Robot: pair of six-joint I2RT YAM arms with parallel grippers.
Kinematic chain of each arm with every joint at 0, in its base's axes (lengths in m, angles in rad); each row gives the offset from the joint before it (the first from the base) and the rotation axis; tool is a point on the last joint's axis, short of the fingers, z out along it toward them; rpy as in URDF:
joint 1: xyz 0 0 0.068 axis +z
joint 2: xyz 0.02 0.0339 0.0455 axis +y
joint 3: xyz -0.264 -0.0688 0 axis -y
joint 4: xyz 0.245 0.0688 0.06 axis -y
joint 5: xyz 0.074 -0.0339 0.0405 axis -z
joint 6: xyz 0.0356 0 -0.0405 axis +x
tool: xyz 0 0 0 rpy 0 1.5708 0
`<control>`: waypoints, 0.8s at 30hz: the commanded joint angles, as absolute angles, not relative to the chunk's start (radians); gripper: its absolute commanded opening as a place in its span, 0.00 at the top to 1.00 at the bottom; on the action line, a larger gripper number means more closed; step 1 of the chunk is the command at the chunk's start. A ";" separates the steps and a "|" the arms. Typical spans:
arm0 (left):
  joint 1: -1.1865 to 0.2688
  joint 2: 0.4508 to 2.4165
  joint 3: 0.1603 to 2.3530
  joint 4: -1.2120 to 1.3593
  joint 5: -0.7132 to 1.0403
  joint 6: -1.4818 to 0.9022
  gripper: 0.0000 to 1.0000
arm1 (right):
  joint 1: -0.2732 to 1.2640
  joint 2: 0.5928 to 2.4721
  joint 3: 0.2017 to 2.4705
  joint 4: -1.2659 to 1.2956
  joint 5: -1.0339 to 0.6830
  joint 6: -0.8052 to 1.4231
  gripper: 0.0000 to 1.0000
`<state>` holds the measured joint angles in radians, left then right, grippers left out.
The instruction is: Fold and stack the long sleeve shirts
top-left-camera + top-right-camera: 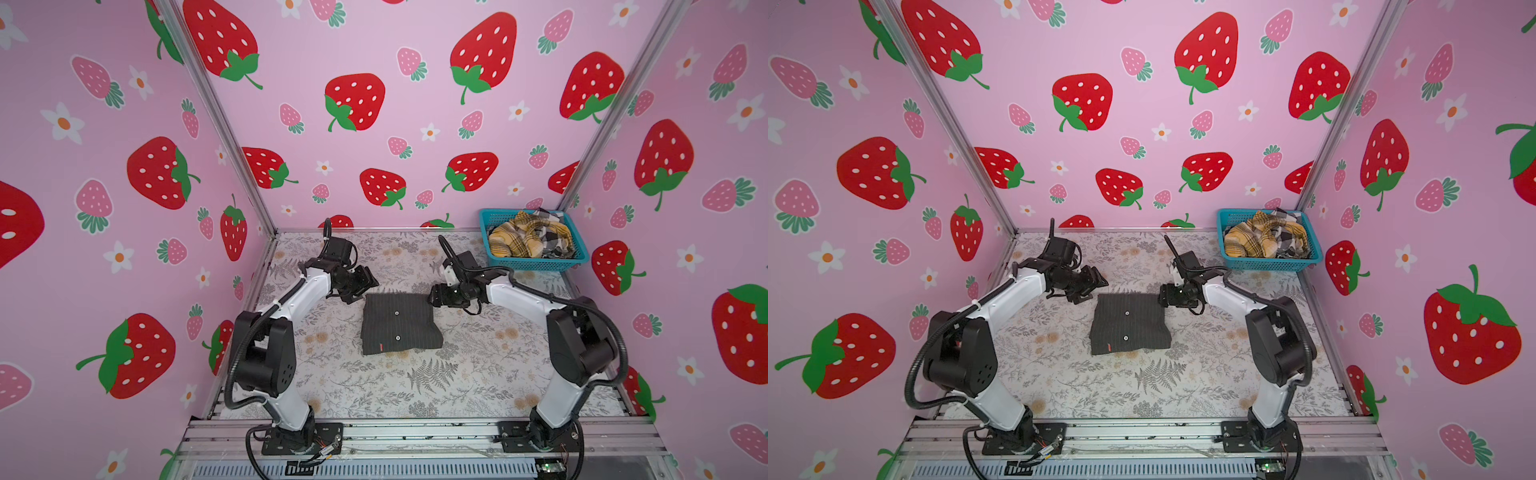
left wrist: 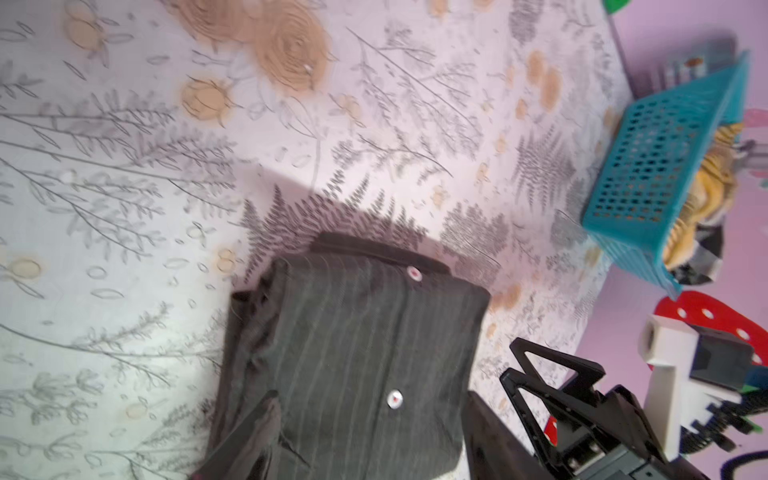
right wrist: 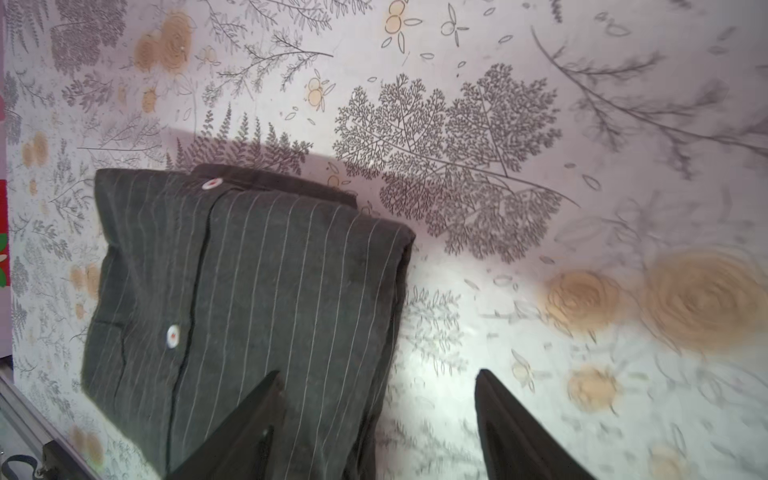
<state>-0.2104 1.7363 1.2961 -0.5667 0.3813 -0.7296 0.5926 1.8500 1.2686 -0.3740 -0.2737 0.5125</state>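
Bent inward, low beside the far corners of the folded shirt (image 1: 401,328), with left jaws and right jaws wide apart, empty. Visible from left wrist, not right: basket (image 2: 648,166).

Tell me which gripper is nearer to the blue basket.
Right. The right gripper is at the far right corner of the folded shirt, toward the basket; the left gripper is at its far left corner.

Charcoal pinstriped shirt (image 1: 401,324) folded square, flat on table (image 1: 374,386); plaid and checked shirts (image 1: 530,239) crumpled in basket (image 1: 536,262)
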 commanded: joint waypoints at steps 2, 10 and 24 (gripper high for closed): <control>-0.184 1.825 1.324 -0.578 0.388 -0.695 0.32 | 0.582 1.979 1.388 -0.306 -0.369 0.469 0.30; -0.172 1.950 1.345 -0.525 0.461 -0.705 0.66 | 0.574 2.078 1.462 -0.280 -0.396 0.466 0.64; -0.139 1.783 1.182 -0.420 0.456 -0.766 1.00 | 0.591 2.005 1.496 -0.309 -0.353 0.490 0.93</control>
<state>-0.1532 1.8339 1.2121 -0.4538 0.4641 -0.7395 0.5850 2.0449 1.4696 -0.3008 -0.3717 0.4801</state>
